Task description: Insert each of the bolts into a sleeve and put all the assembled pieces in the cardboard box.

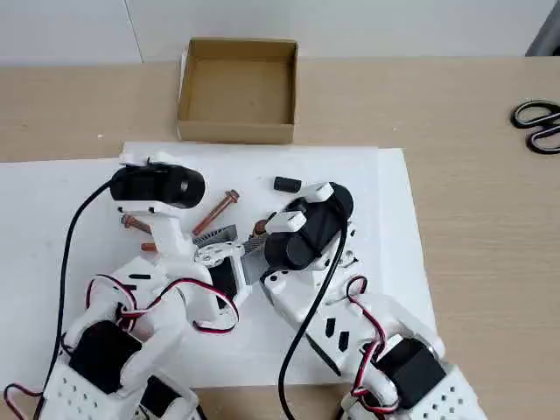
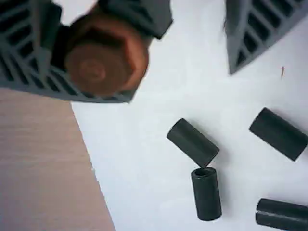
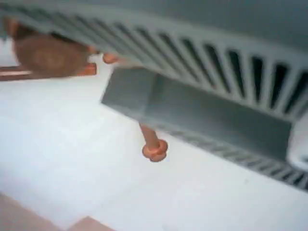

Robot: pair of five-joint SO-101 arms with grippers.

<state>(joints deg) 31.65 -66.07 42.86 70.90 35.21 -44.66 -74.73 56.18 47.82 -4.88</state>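
My left gripper (image 2: 103,29) is shut on a copper bolt (image 2: 103,57), whose hexagonal head faces the left wrist camera. In the high view this gripper (image 1: 229,238) sits mid-sheet, tip to tip with my right gripper (image 1: 265,234). Several black sleeves lie on the paper beyond, among them one (image 2: 192,142) touching another (image 2: 207,192). Loose bolts (image 1: 216,212) (image 1: 136,223) rest beside the left arm, and one sleeve (image 1: 287,185) lies above the right arm. The right wrist view shows a bolt (image 3: 153,144) lying on the paper. The cardboard box (image 1: 236,131) stands at the back.
A white paper sheet (image 1: 394,219) covers the work area on the wooden table. Scissors (image 1: 535,125) lie at the far right edge. Both arms crowd the sheet's middle, and their cables hang over its front part.
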